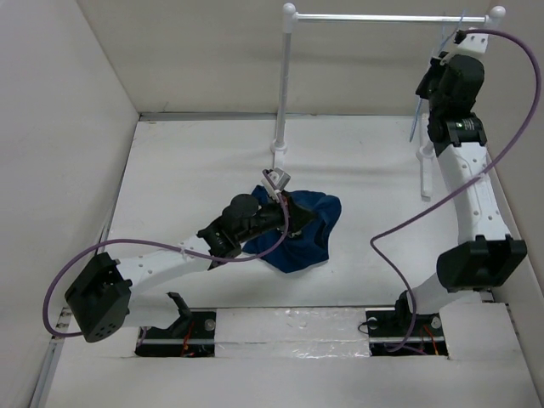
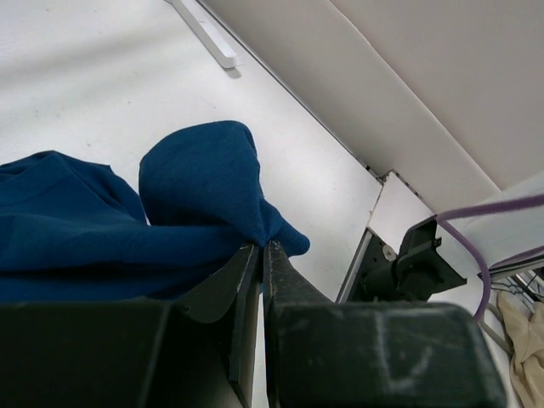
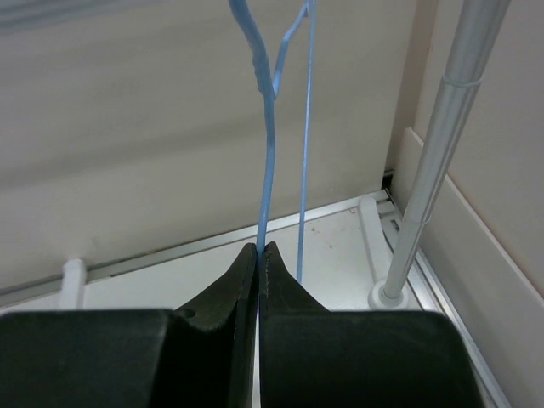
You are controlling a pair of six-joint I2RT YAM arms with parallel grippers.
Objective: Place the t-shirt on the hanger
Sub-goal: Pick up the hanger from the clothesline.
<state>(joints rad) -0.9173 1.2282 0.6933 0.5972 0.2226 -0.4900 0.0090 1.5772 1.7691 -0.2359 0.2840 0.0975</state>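
The navy t-shirt (image 1: pixel 306 229) lies crumpled on the white table, mid-front. My left gripper (image 1: pixel 285 204) is shut on a fold of the t-shirt (image 2: pixel 204 187); cloth bunches at its fingertips (image 2: pixel 252 255). The pale blue wire hanger (image 1: pixel 415 115) hangs near the right end of the white rail. My right gripper (image 1: pixel 433 85) is raised there and shut on one wire of the hanger (image 3: pixel 269 144), with a second wire running just to its right. The hanger's hook is hard to make out in the top view.
The white garment rail (image 1: pixel 382 17) stands at the back on two posts (image 1: pixel 282 85). The right post (image 3: pixel 429 178) is close to my right gripper. Grey walls enclose the table on the left, back and right.
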